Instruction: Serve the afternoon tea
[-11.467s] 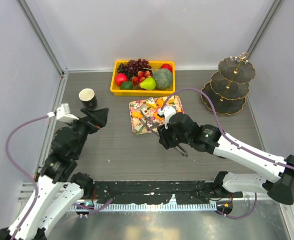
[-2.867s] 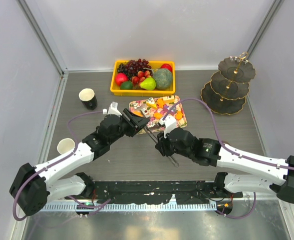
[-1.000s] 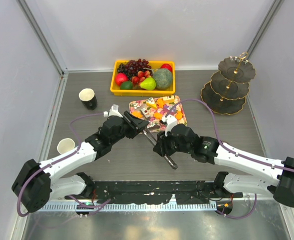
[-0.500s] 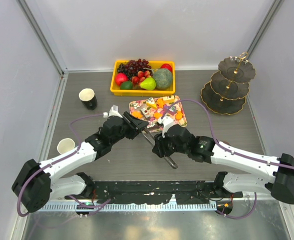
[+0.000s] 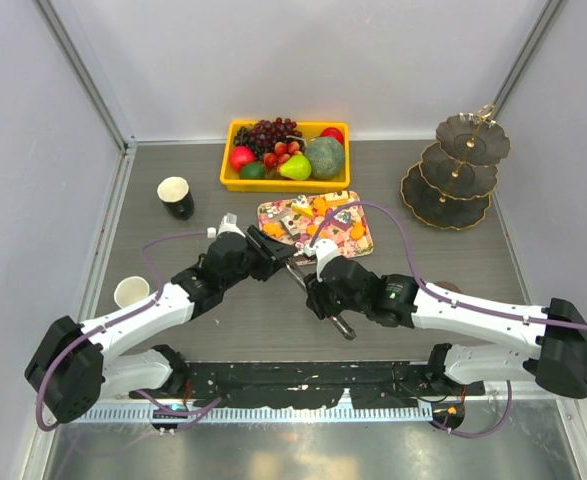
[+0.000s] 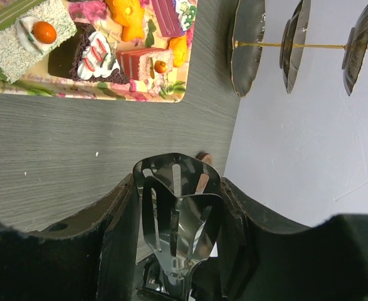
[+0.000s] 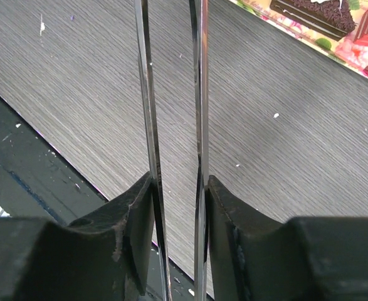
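Observation:
Metal tongs (image 5: 299, 277) hang low over the table, between the two arms. My left gripper (image 5: 276, 256) is shut on their slotted spoon ends (image 6: 178, 213), which fill the gap between my fingers. My right gripper (image 5: 320, 292) is shut on the two thin arms of the tongs (image 7: 147, 125). Orange pastries and cake pieces (image 5: 318, 215) lie on the floral tray (image 5: 273, 247) just beyond the grippers. The black cup (image 5: 176, 197) stands far left and the white cup (image 5: 131, 292) near left. The three-tier stand (image 5: 460, 170) is at the far right.
A yellow crate of fruit (image 5: 286, 152) sits behind the tray. The enclosure walls close in on the left, back and right. A small brown item (image 5: 444, 287) lies on the table by the right forearm. The black base rail (image 5: 303, 385) runs along the near edge.
My right gripper has moved a little left and nearer with the tongs. The left gripper has come down to the tongs and shut on the spoon ends.

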You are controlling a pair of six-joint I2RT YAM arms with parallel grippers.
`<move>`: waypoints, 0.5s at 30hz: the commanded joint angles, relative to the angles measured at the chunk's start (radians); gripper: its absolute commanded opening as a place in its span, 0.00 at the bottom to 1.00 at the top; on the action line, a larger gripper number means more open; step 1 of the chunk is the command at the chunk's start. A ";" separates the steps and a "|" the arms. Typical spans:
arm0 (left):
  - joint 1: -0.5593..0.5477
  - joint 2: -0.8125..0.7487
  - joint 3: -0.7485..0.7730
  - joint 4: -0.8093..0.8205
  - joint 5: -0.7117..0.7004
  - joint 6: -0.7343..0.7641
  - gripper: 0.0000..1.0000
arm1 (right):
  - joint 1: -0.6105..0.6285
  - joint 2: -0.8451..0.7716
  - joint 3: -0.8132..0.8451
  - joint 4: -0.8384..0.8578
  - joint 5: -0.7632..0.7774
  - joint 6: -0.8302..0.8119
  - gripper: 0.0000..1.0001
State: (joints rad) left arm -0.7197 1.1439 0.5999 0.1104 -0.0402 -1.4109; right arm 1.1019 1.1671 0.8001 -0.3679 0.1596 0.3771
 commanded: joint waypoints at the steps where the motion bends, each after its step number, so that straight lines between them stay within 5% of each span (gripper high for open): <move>1: 0.003 -0.013 0.043 0.041 0.010 -0.020 0.00 | 0.007 0.002 0.042 -0.019 0.023 -0.020 0.38; 4: 0.003 -0.033 0.037 0.037 -0.009 0.004 0.38 | 0.007 -0.009 0.065 -0.055 0.015 -0.030 0.35; 7: 0.005 -0.064 0.040 0.014 -0.036 0.038 0.59 | 0.004 -0.017 0.090 -0.098 0.014 -0.047 0.34; 15: 0.089 -0.268 0.104 -0.262 -0.173 0.274 0.85 | -0.039 -0.032 0.162 -0.238 -0.017 -0.096 0.34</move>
State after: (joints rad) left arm -0.6815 1.0042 0.6289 -0.0040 -0.0963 -1.3052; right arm 1.0843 1.1664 0.8940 -0.5289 0.1532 0.3241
